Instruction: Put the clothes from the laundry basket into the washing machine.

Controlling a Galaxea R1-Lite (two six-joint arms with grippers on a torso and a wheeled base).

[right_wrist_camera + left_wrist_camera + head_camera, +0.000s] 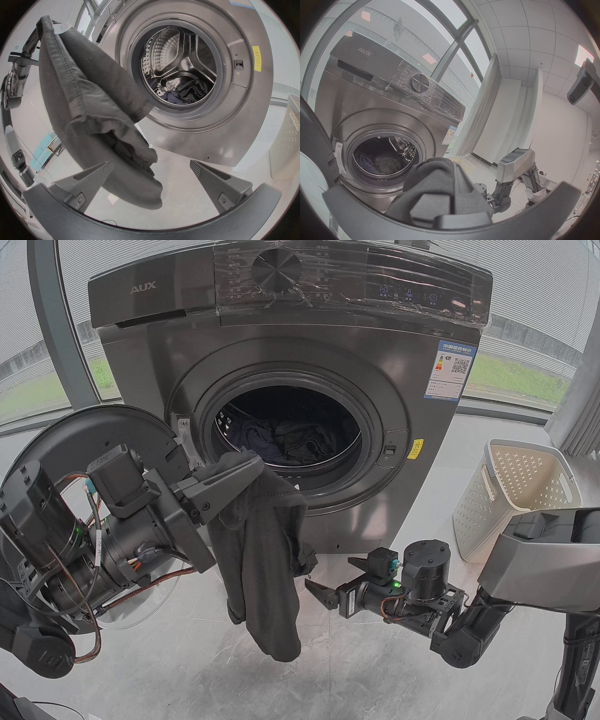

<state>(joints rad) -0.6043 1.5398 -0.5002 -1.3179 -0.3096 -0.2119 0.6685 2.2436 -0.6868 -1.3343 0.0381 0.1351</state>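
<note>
Currently our left gripper [249, 466], centre-left, pinches a dark grey cloth garment [262, 552] before the open silver washing machine [400, 359]; our right gripper [329, 575], lower centre, is spread. Dark clothes [287, 440] already lie inside it; the cream perforated laundry basket [478, 509], right, looks empty, so we judge this garment the last.

garment [262, 552] dark grey | washing machine [400, 365] metallic grey | laundry basket [475, 515] cream, dotted holes | floor [187, 665] pale marbled grey
</note>
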